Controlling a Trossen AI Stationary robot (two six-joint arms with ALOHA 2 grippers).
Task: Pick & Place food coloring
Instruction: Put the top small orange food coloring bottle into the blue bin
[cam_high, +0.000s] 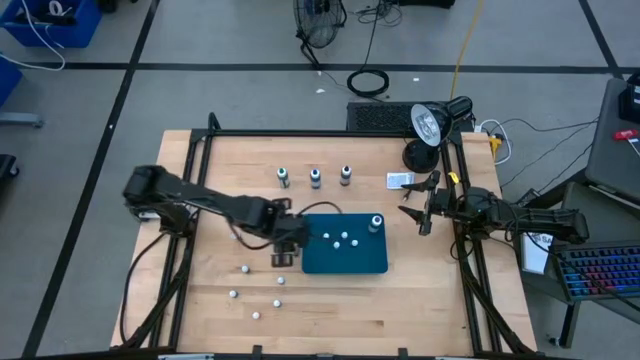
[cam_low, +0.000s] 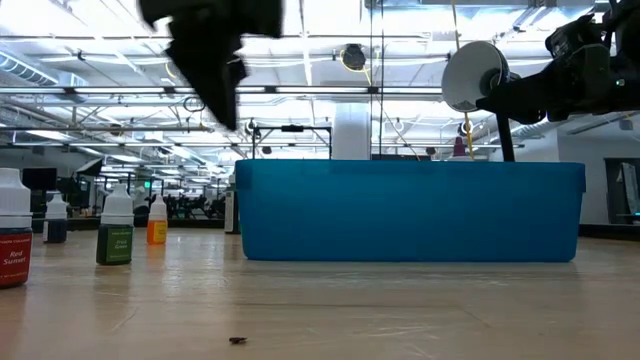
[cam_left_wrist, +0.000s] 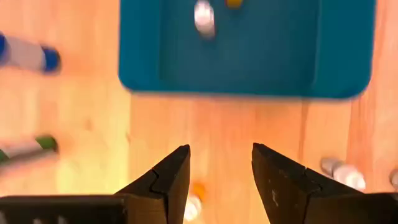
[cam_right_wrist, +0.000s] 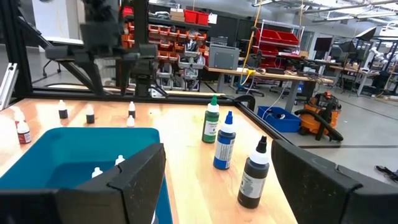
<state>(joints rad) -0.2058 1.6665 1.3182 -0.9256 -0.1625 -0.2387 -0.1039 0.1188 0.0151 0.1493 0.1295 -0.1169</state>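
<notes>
Down at the near edge of the table (cam_high: 330, 300), I saw five small food coloring bottles (cam_high: 256, 292) standing loose on the wood, toward the left corner. Just beyond them the left gripper (cam_high: 281, 250) hovered beside the left wall of the blue bin (cam_high: 345, 262), its jaws parted with nothing between them; an orange-tipped bottle (cam_left_wrist: 194, 200) sat right under its fingers. Several white-capped bottles (cam_high: 342, 240) stood inside the bin. Off the bin's right side, my right gripper (cam_high: 420, 207) waited with jaws spread wide and empty. Farther back, three taller bottles (cam_high: 315, 177) stood in a row near the far edge.
</notes>
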